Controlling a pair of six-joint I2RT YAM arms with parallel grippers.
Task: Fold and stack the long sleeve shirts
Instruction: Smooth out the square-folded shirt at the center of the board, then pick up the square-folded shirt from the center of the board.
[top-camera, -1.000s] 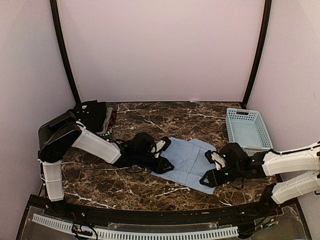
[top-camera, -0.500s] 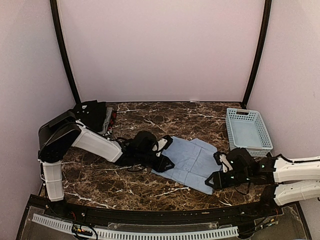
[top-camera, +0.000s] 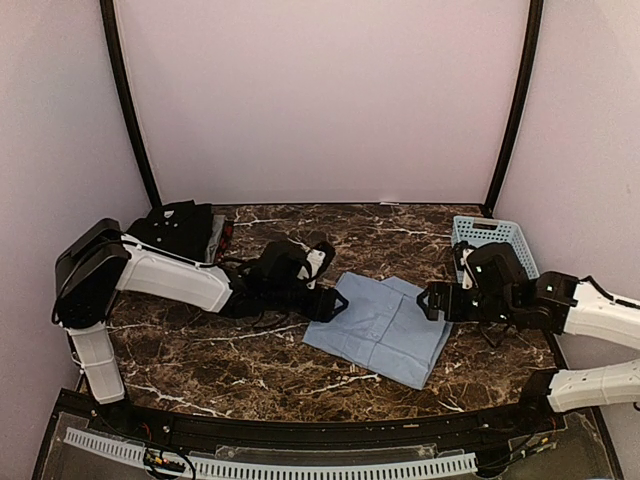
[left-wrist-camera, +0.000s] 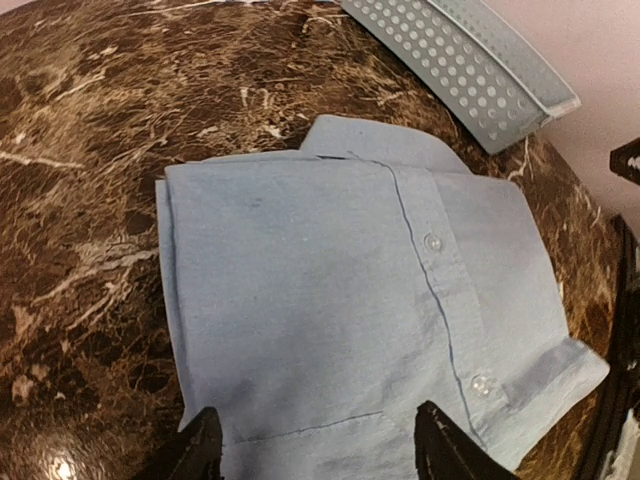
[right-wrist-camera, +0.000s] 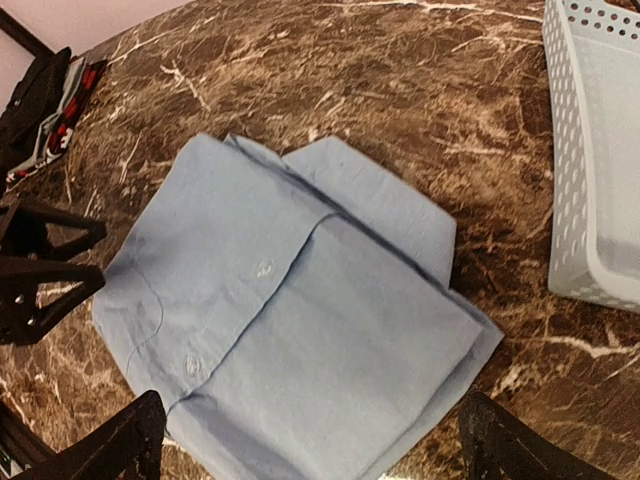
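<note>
Both arms have backed off since a second ago. The right gripper (right-wrist-camera: 325, 445) was down on the near right corner of the light blue shirt (top-camera: 385, 325) and has now lifted and pulled back toward the basket (top-camera: 497, 255), with its fingers spread wide and nothing between them. The left gripper (left-wrist-camera: 318, 452) has also let go. It hovers just over the shirt's left edge with fingers apart and empty.

The blue shirt lies folded into a neat-ish rectangle in the middle of the table (top-camera: 250, 350), button placket up. The black shirt (top-camera: 180, 222) sits in a pile at the far left corner, well apart from it.

Stacking looks like the step left, and that's where it could go sideways. If a gripper pinches only the top layer, the fold will probably peel open on the lift. Dragging it over the marble could shear the layers apart too. The collar edge already pokes out on the far side, so it could snag. The right arm is also close to the basket, so a careless swing might knock it.
</note>
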